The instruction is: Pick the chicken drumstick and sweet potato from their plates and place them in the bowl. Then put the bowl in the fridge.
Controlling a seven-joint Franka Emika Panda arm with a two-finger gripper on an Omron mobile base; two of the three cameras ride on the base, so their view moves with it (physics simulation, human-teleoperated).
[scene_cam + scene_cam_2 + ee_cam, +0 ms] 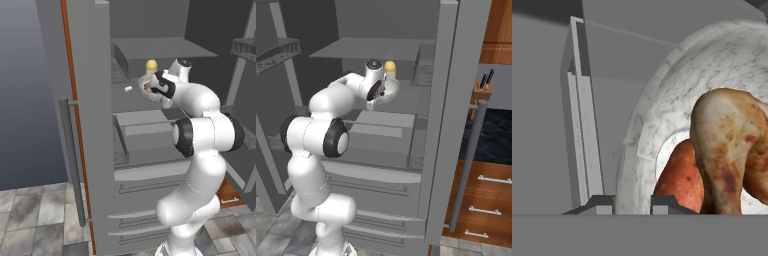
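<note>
Closest to the lens, dark fingers (632,204) pinch the rim of the pale marbled round bowl (662,115), holding a browned chicken drumstick (727,145) and orange sweet potato (679,180), inside the tall grey steel fridge (90,125). Placement is under way; next, lower onto its shelf, then release.

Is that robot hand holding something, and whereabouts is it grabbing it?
Yes: the gripper is pinched on the near rim of the bowl, which carries the drumstick and sweet potato.

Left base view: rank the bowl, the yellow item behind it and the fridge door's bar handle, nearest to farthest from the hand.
1. bowl, in the hand at the shelf.
2. yellow item, just behind the bowl.
3. bar handle, far down-left on the open door.
</note>
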